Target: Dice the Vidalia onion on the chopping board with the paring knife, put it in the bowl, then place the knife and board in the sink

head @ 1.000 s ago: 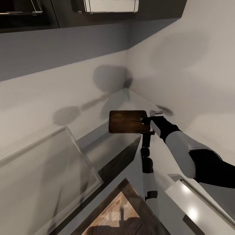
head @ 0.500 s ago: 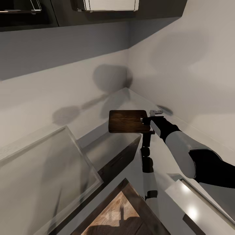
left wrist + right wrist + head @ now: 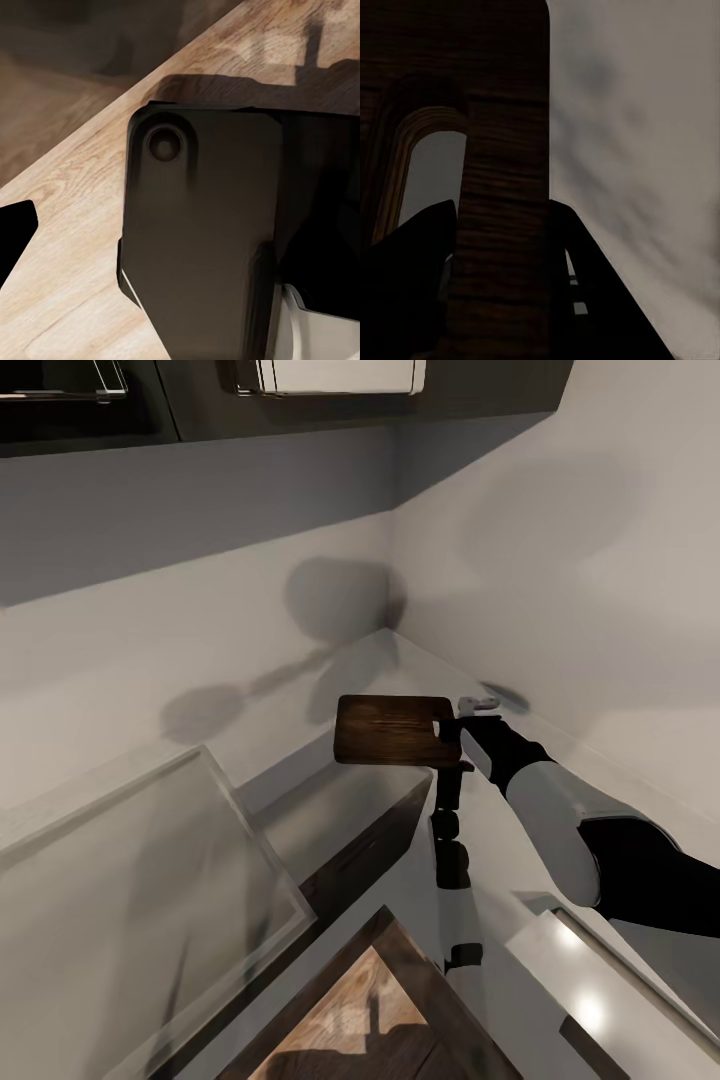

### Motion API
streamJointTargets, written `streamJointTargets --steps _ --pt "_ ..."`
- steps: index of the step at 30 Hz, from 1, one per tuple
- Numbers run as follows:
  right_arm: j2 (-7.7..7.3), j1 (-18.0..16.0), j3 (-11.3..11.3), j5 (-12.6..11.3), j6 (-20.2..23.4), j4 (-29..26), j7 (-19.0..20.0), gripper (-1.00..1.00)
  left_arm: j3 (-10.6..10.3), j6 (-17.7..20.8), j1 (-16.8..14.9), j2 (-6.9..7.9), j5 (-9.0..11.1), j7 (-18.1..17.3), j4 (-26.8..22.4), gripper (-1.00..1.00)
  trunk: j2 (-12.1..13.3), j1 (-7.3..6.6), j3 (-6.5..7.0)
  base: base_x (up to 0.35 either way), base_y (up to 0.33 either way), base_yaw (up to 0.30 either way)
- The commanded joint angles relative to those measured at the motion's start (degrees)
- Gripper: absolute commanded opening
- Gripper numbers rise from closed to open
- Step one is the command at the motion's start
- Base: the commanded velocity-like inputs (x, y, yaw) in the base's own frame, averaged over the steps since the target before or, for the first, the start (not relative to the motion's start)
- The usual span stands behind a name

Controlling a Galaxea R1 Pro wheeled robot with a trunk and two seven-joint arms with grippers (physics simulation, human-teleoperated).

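The chopping board (image 3: 390,732), dark brown with rounded corners, is held level in the air above the countertop (image 3: 375,660) near the room's corner. My right gripper (image 3: 445,738) is shut on the board's handle end. In the right wrist view the board (image 3: 502,150) runs between the dark fingers (image 3: 405,285), with its oval handle hole beside them. My left arm (image 3: 452,880) hangs straight down at the centre; whether its gripper is open or shut is unclear. The Vidalia onion, sink, paring knife and bowl are out of view.
Two pale walls meet behind the board. Dark upper cabinets (image 3: 300,400) hang overhead. A dark cabinet front (image 3: 350,855) sits below the counter edge, beside a pale framed panel (image 3: 130,890). Wood floor (image 3: 350,1010) lies below. The left wrist view has a dark robot part (image 3: 202,225) over floorboards.
The board and my right gripper have drifted very slightly to the right. The left arm has not moved.
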Motion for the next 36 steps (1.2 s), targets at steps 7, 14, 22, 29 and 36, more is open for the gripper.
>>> streamJointTargets --steps 7,14,22,29,36 --pt "-0.11 0.0 0.3 -0.4 0.4 0.0 -0.2 -1.00 0.0 -0.1 0.0 -0.05 0.3 0.0 -0.1 1.00 -0.1 0.04 -0.08 0.000 0.000 0.000" --pt "-2.35 0.0 0.3 -0.3 0.2 0.0 -0.4 -1.00 0.4 0.0 0.0 0.12 0.3 0.2 -0.1 1.00 -0.1 0.04 0.20 0.000 0.000 0.000" --pt "-2.32 0.0 0.3 -0.3 0.3 -0.2 -0.5 -1.00 0.4 0.0 0.0 0.35 0.3 0.4 -0.1 1.00 -0.1 0.04 0.92 0.000 0.000 0.000" --pt "-1.97 0.0 0.4 -0.4 0.4 -0.2 -0.5 -1.00 0.5 -0.1 0.0 0.42 0.3 0.4 -0.2 1.00 -0.1 0.04 1.55 0.000 0.000 0.000" --pt "-1.93 0.0 0.4 -0.5 0.4 -0.2 -0.5 -1.00 0.4 -0.1 0.0 0.42 0.3 0.4 -0.2 1.00 -0.1 0.04 2.18 0.000 0.000 0.000"
